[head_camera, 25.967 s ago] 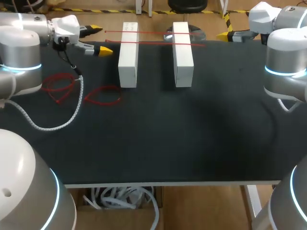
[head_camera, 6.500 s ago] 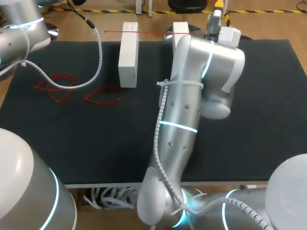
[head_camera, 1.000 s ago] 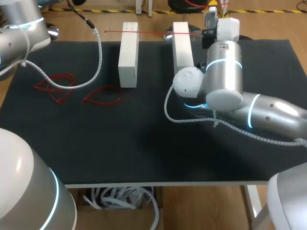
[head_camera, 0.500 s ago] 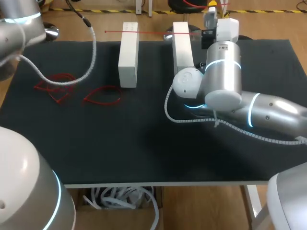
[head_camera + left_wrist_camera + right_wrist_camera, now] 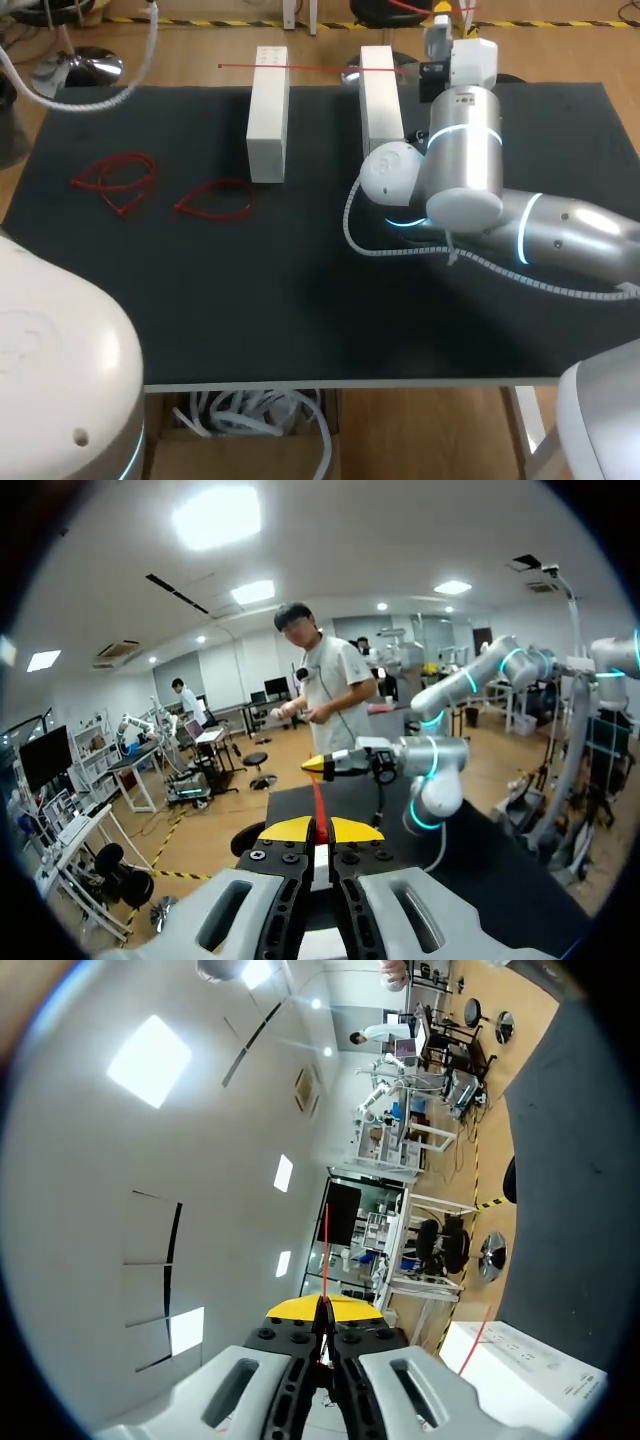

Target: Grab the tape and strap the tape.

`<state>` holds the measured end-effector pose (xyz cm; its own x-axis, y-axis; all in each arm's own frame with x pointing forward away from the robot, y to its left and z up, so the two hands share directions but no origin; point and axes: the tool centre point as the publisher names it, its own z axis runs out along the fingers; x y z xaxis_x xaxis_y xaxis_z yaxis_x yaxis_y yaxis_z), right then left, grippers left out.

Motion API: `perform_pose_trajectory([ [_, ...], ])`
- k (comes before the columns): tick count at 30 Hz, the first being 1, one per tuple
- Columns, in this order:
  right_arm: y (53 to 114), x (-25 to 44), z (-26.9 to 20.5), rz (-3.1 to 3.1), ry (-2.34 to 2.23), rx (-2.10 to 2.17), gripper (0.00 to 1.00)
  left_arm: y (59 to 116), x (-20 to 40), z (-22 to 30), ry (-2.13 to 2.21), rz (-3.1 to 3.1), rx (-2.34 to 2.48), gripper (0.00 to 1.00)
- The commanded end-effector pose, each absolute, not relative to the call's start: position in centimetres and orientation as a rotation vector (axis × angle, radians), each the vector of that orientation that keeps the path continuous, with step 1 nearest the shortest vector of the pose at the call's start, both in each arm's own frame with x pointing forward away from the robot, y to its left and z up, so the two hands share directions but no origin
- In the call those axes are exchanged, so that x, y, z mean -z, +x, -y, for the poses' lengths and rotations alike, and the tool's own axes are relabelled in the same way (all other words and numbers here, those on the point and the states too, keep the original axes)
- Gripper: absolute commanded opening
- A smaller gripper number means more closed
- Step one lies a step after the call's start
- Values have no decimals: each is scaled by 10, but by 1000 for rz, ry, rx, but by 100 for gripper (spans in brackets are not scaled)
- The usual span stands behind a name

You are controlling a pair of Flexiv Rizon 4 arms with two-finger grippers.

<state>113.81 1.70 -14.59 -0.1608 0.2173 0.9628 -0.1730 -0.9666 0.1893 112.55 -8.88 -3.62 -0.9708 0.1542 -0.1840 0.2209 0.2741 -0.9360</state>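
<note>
A red tape (image 5: 319,798) runs taut from my left gripper (image 5: 320,830), shut on one end, to my right gripper (image 5: 314,765) a short way ahead, which pinches the other end. In the right wrist view the same tape (image 5: 326,1245) rises from the shut yellow tips of my right gripper (image 5: 323,1308). In the head view my right gripper (image 5: 440,14) is beyond the table's far edge, behind the right white block (image 5: 380,95). Another red tape (image 5: 310,67) lies across both white blocks. The left gripper is outside the head view.
The left white block (image 5: 267,110) stands beside the right one at the back of the black mat (image 5: 300,300). Two loose red tape loops (image 5: 115,180) (image 5: 215,198) lie at the mat's left. My right arm (image 5: 500,215) stretches over the mat's right half.
My left arm has swung up and away out of the head view's top left corner. The right arm has swung in over the mat, and both loose tape loops have stayed where they were.
</note>
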Motion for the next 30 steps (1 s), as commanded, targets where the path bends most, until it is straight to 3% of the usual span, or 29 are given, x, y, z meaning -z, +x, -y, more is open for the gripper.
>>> perform_pose_trajectory([
  [1,1138,144,-17,-49,1852,-2208,0,1128,30,93,328,-2734,1153,0],
  [9,1138,144,-17,-49,1852,-2208,0,1125,26,101,277,-2678,954,0],
  [27,1138,144,-17,-49,1852,-2208,0,1126,19,106,202,-2552,1128,0],
  [30,1138,144,-17,-49,1852,-2208,0,1126,15,115,397,-2622,986,0],
])
